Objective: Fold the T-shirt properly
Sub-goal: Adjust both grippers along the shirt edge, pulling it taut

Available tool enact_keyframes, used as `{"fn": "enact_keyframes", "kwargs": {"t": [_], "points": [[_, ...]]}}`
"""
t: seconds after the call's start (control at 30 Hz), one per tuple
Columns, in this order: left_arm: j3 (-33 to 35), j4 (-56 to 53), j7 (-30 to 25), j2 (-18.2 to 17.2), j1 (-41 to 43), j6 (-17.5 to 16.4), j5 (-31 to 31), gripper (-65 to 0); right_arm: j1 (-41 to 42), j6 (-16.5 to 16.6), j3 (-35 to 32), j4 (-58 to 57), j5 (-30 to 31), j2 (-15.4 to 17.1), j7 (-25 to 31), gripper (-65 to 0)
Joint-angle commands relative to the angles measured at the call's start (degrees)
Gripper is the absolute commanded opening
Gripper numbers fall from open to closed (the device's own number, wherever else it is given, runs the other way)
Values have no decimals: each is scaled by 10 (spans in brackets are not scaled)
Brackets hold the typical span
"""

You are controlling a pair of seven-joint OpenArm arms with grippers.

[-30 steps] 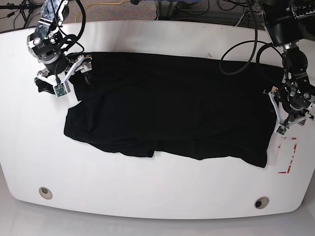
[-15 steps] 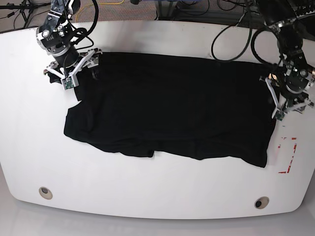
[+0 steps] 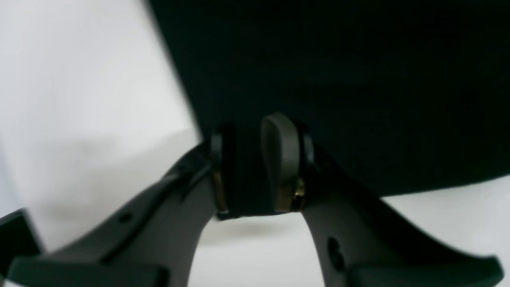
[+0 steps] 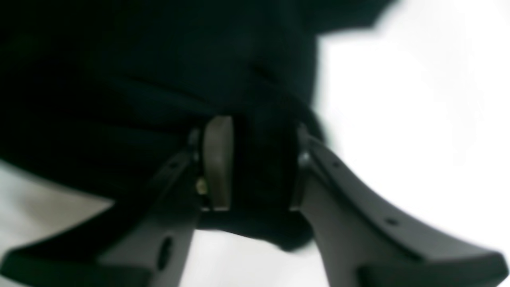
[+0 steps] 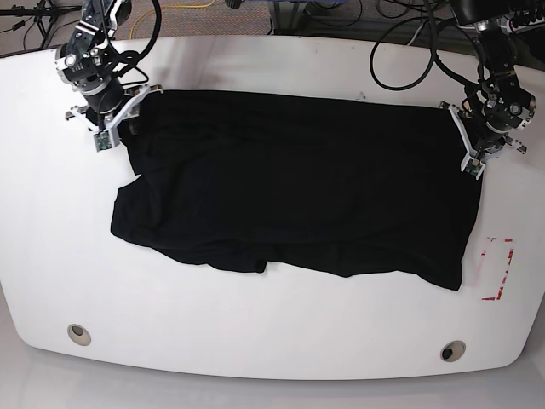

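The T-shirt [image 5: 298, 183] lies spread across the white table [image 5: 272, 332], black and mostly flat, with a rumpled near hem. At its far corner on the base view's right, the left gripper [image 3: 259, 167] has its jaws drawn in on a fold of the black cloth; the right gripper [image 4: 255, 163] is still closing at the opposite far corner — not yet pinching fabric between its pads
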Motion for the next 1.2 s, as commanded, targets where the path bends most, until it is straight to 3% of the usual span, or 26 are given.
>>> {"fn": "enact_keyframes", "kwargs": {"t": [0.0, 0.17, 0.67, 1.0, 1.17], "points": [[-3, -6, -8, -8, -8, 3, -3, -512, 13, -1, 10, -25, 9, 21, 11, -499], [2, -18, -6, -8, -4, 3, -3, -512, 18, -1, 11, -82, 12, 47, 19, -503], [-2, 14, -4, -8, 116, 3, -3, -511, -45, -1, 11, -103, 11, 72, 37, -501], [-3, 66, -3, -7, 197, 3, -4, -511, -102, -1, 13, -36, 11, 79, 34, -499], [-3, 88, 31, -7, 209, 3, -4, -511, -118, -1, 13, 6, 9, 78, 26, -498]]}}
